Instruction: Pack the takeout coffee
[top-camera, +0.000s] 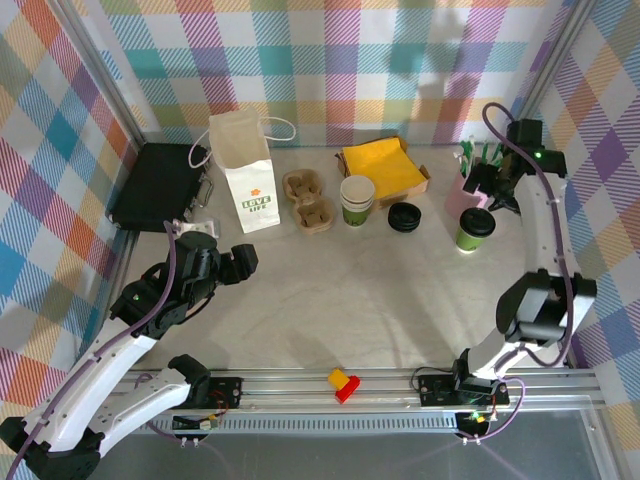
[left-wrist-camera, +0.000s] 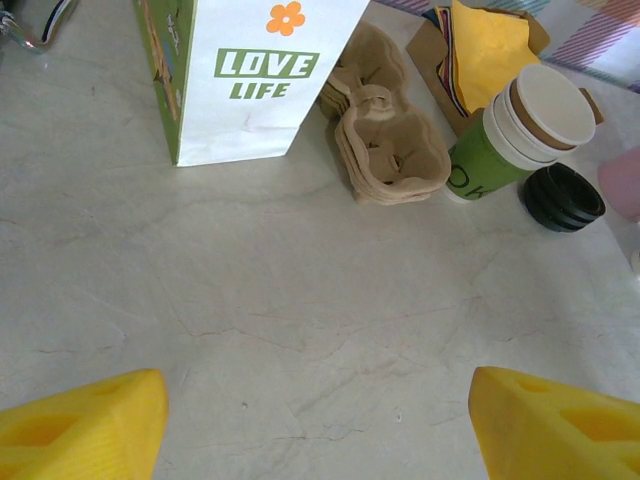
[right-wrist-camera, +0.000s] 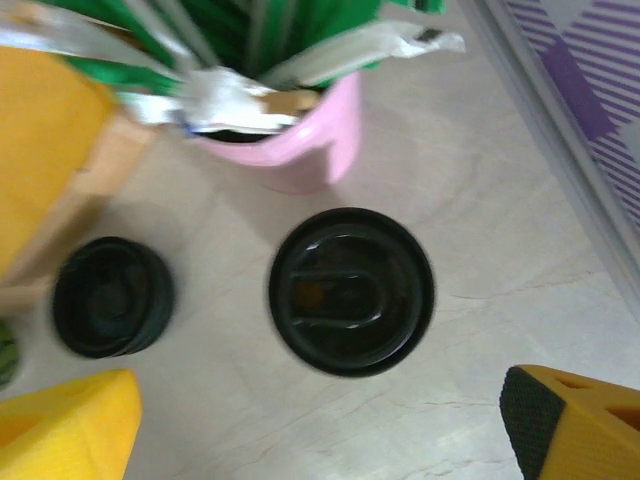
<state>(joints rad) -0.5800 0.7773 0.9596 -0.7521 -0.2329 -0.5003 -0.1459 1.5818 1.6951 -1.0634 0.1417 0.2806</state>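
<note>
Right wrist view looks down on the coffee (right-wrist-camera: 351, 290), standing on the desk (right-wrist-camera: 480, 200) beside the pink cup (right-wrist-camera: 290, 150), far from the bag (top-camera: 245, 170). The right pincer (right-wrist-camera: 320, 430) gapes wide above it; left pincer (left-wrist-camera: 320, 425) wide too.

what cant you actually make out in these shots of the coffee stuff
Small green paper cup with a round black plastic lid: the right wrist view looks straight down, so the lid hides the cup's wall; the picture is also blurred.
Tall white paper bag: left wrist view, mouth and handles cut off by the top edge.
Pink cup of straws: right wrist view, straw tips cut off by the top edge.
</note>
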